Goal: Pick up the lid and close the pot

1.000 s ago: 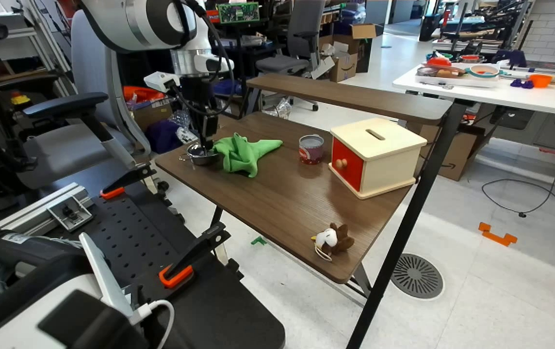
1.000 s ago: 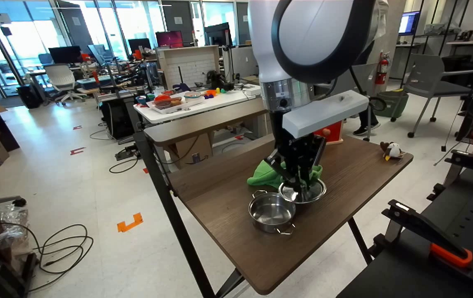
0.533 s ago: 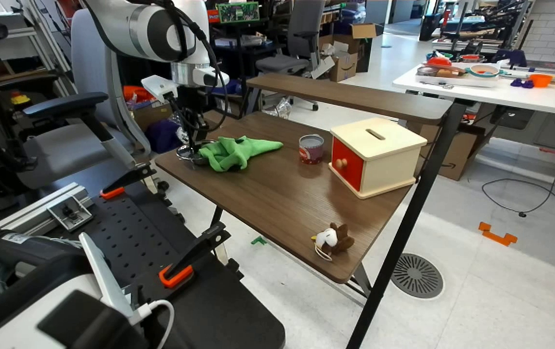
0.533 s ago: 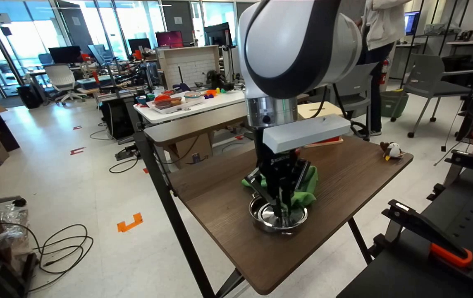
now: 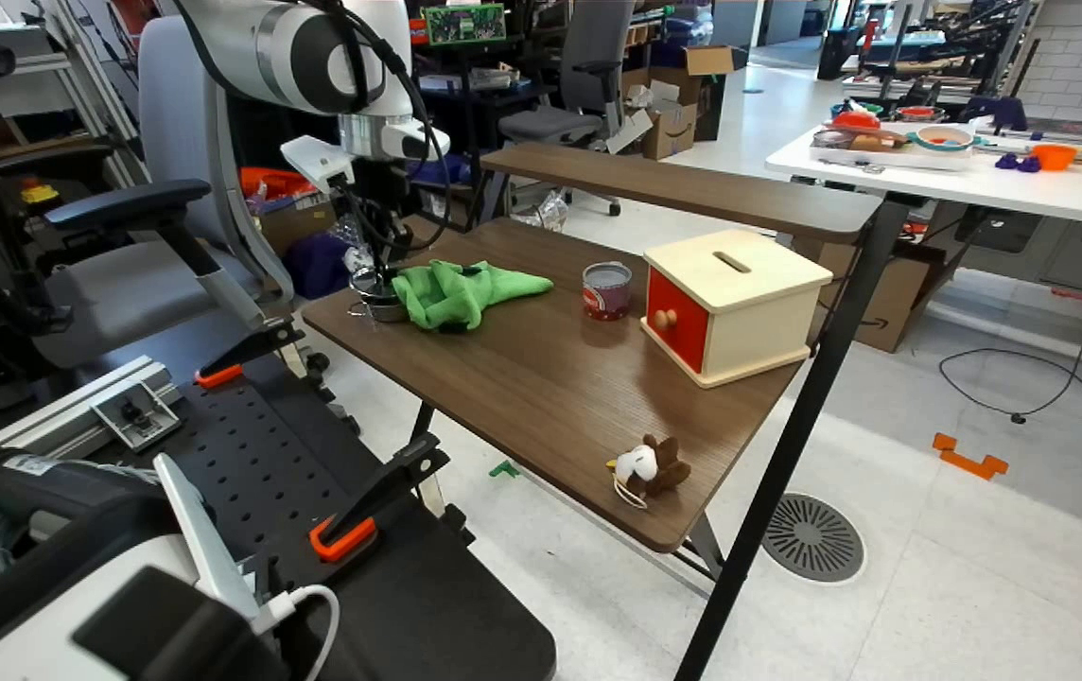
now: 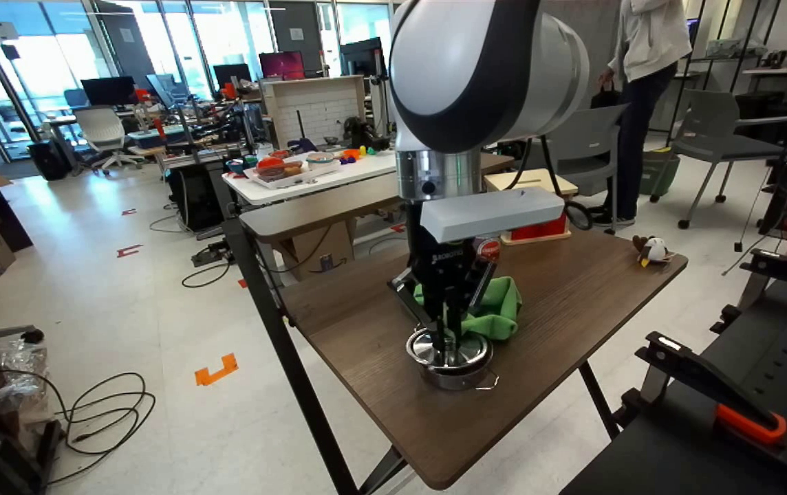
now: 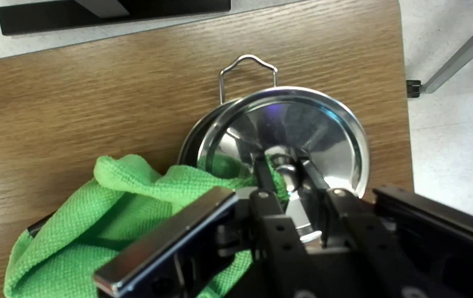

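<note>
The shiny silver pot (image 6: 454,379) stands on the brown table near its corner. It also shows in the wrist view (image 7: 187,151) with one wire handle sticking out. The round silver lid (image 7: 323,128) is over the pot, off to the right of its rim in the wrist view. In an exterior view the lid (image 6: 421,348) covers the pot's mouth; I cannot tell whether it touches the rim. My gripper (image 7: 281,159) is shut on the lid's knob, pointing down. A piece of green cloth shows between the fingers beside the knob. The gripper also shows in both exterior views (image 5: 380,276) (image 6: 446,352).
The green cloth (image 5: 451,295) lies against the pot and gripper. A reddish can (image 5: 606,293), a cream box with red front (image 5: 740,307) and a plush bird (image 5: 650,468) stand on the table (image 5: 541,378). A raised shelf (image 5: 673,189) runs along one side.
The lid in my gripper has moved from beside the open pot to over it. The green cloth has been dragged along towards the pot. A person in the background now shows more.
</note>
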You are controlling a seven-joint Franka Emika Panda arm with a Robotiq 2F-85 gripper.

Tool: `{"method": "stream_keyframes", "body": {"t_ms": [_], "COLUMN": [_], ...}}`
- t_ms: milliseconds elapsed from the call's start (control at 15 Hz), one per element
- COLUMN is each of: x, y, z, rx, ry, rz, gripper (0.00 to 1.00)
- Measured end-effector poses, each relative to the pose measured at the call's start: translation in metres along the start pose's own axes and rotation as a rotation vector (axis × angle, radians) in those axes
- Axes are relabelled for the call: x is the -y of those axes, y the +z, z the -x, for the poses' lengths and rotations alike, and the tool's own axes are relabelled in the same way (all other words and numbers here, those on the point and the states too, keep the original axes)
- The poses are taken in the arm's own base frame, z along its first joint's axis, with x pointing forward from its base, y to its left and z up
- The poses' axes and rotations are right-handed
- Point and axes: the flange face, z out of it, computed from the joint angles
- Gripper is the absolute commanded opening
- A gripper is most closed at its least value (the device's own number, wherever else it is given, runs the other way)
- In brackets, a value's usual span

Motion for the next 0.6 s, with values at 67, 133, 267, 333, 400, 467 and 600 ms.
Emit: {"method": "stream_keyframes", "body": {"t_ms": [67, 133, 267, 333, 400, 467, 600], "x": [-0.0006, -0.0016, -0.0035, -0.0047, -0.0058, -0.007, -0.0099], "y": [-0.0007, -0.0012, -0.0021, -0.0022, -0.0023, -0.0023, -0.0022], "z": [-0.0012, -0.0022, -0.0041, -0.0048, -0.0053, -0.0059, -0.0069], "rx": [-0.008, -0.013, -0.023, -0.025, -0.026, -0.027, -0.029], "ry": [0.001, 0.003, 0.006, 0.008, 0.009, 0.01, 0.012], "rz": [-0.002, -0.003, -0.004, -0.003, -0.002, 0.0, 0.005], "gripper": [0.05, 0.05, 0.05, 0.05, 0.05, 0.05, 0.47]}}
